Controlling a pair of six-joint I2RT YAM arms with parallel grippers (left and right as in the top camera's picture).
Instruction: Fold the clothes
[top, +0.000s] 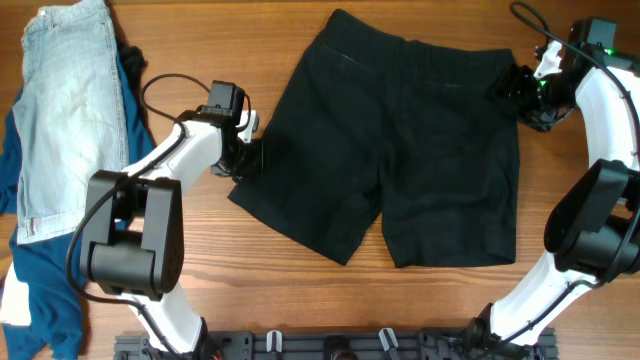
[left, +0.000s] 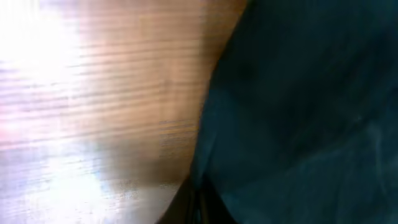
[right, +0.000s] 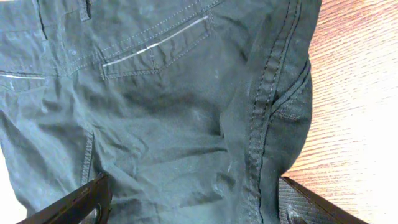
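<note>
The black shorts (top: 400, 150) lie flat in the middle of the wooden table, waistband at the far side and both legs toward the front. My left gripper (top: 247, 155) is at the outer edge of the left leg. In the blurred left wrist view its fingers (left: 199, 208) look closed on the edge of the dark fabric (left: 305, 112). My right gripper (top: 515, 85) is at the right end of the waistband. In the right wrist view its fingers (right: 193, 202) are wide open, with the shorts' side seam and a back pocket (right: 186, 93) between and beyond them.
Pale blue denim shorts (top: 70, 110) lie at the far left on a deep blue garment (top: 40, 285). A black rail (top: 330, 345) runs along the table's front edge. Bare wood (top: 250, 280) shows in front of the shorts.
</note>
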